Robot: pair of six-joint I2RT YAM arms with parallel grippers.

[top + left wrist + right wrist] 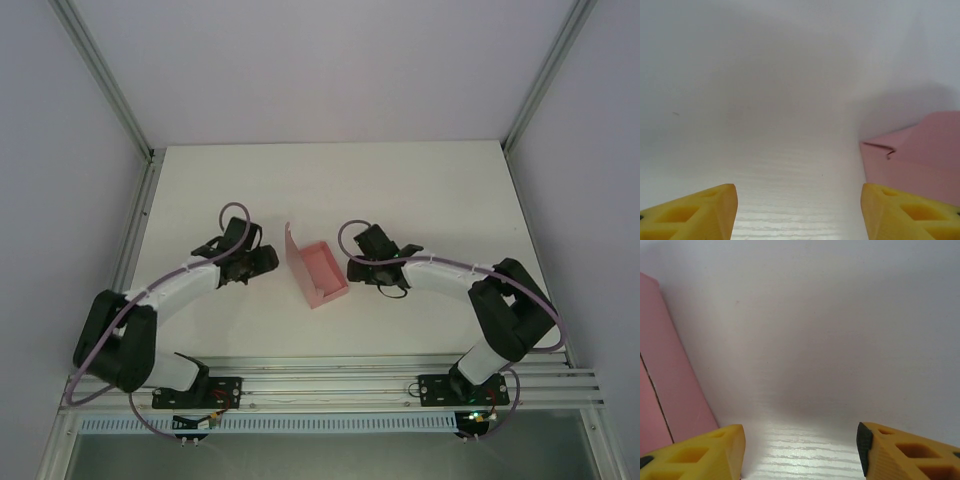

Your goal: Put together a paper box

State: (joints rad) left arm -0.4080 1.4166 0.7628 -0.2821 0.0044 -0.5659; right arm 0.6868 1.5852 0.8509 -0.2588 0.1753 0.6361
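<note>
Top external view: We see the paper box (pixel 322 272) near the centre of the white table (pixel 400 190). It is a small pink tray, open at the top, and one flap (pixel 294 249) stands upright along its far-left side. The left gripper (pixel 270 258) lies just left of the box and the right gripper (pixel 353 268) just right of it, so the box sits between them. We cannot tell from this view whether either gripper touches the card.

Left wrist view: We see the two yellow fingers (pixel 695 215) of the left gripper at the bottom corners, spread wide apart, with bare table surface between them. The jaws are released and hold nothing. The pink box (pixel 925 150) stands at the right, and the right-hand finger overlaps its lower edge.

Right wrist view: We see the yellow fingers (pixel 910 455) of the right gripper likewise spread wide, released, with nothing between them. A pink wall of the box (pixel 667 380) runs along the left edge, just beside the left-hand finger.
</note>
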